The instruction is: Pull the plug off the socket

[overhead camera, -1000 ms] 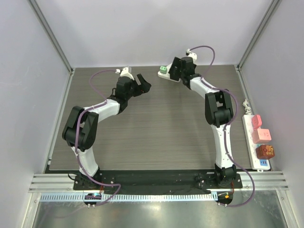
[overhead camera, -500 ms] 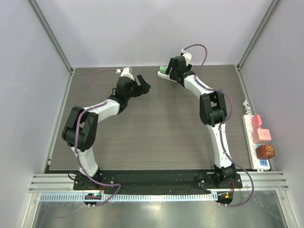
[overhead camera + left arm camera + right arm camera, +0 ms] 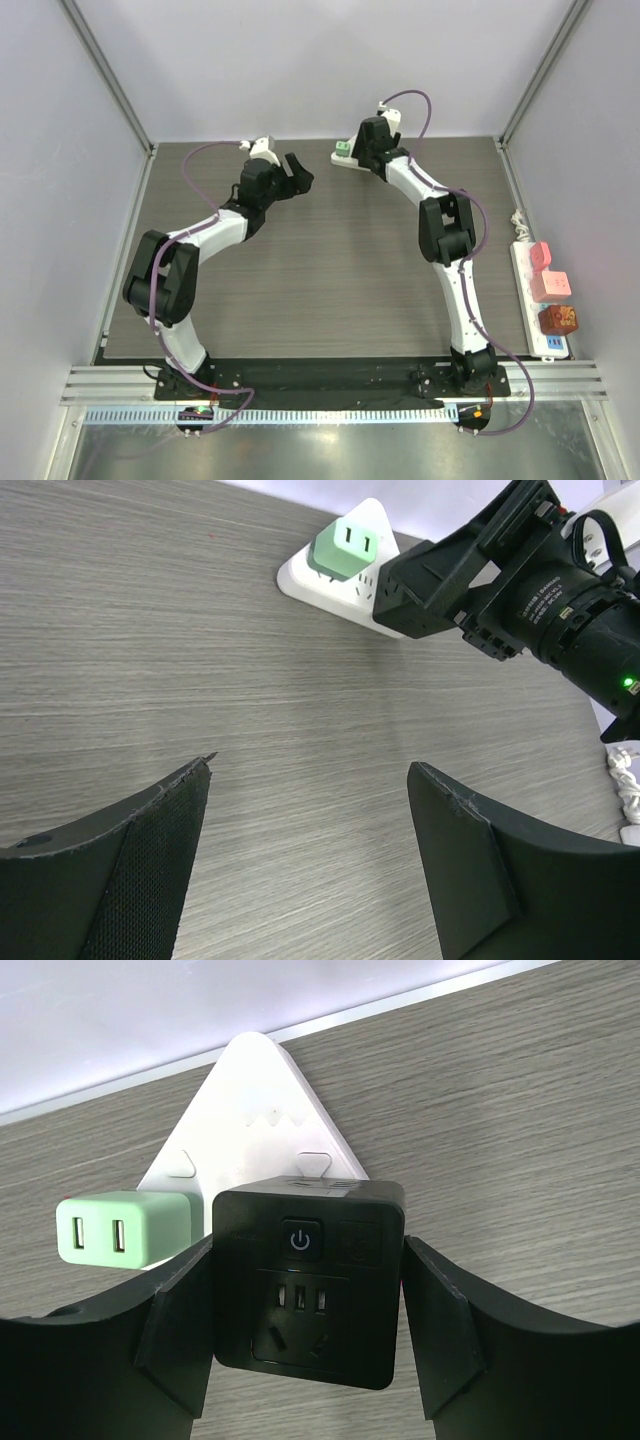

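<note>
Right fingers (image 3: 440, 1330) press against both side faces of the black plug (image 3: 310, 1280), one pad on each side, so the cube is clamped between them. That black plug, with a power button on its face and socket holes below, sits plugged into the white socket block (image 3: 255, 1110), a triangular piece lying flat on the surface (image 3: 520, 1110) at its far edge, close to the back wall. A green plug (image 3: 122, 1228) sits in the same block, just beside the black one. The right arm (image 3: 440, 225) stretches far forward from its base, elbow bent, forearm angled toward the far left, wrist over the block. Left fingers (image 3: 150, 870) are spread wide with nothing between them, hovering above bare surface and pointing toward the block, well apart from it. The left arm (image 3: 215, 230) reaches forward and to the right, elbow out to the left. A power strip (image 3: 521, 262) lies along the right edge, holding pink and brown plugs
</note>
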